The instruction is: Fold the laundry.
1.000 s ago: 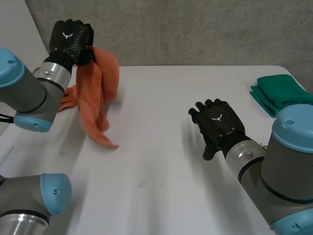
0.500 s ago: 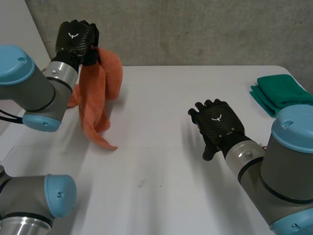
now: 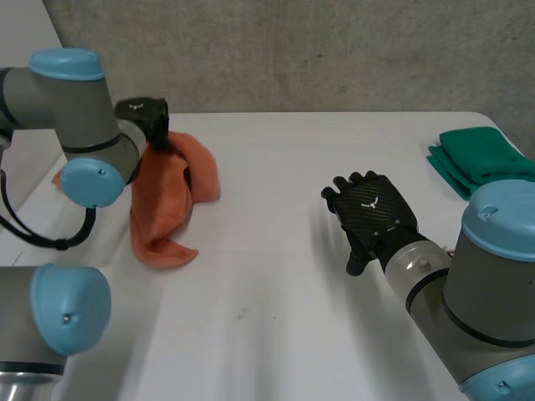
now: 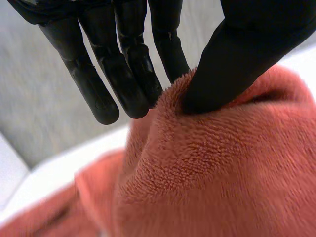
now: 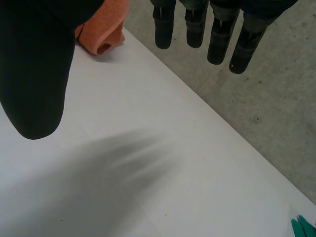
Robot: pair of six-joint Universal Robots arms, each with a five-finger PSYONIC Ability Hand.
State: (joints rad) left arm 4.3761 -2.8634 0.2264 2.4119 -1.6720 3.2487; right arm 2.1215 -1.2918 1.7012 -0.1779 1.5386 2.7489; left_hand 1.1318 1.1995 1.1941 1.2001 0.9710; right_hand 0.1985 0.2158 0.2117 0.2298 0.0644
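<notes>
I see the crumpled orange terry towel [image 3: 171, 205] hanging from my left robot hand [image 4: 237, 54], its lower end on the white table [image 3: 284, 276]; thumb and fingers pinch its top fold; my right robot hand [image 3: 368, 213] hovers well apart, fingers straight, holding nothing.

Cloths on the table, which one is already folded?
The green cloth at the table's right edge, neatly stacked; the orange cloth hangs bunched from the left hand.

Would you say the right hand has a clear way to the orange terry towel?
Probably yes: the open right hand has bare white table between it and the orange terry towel, pinched by the left hand.
</notes>
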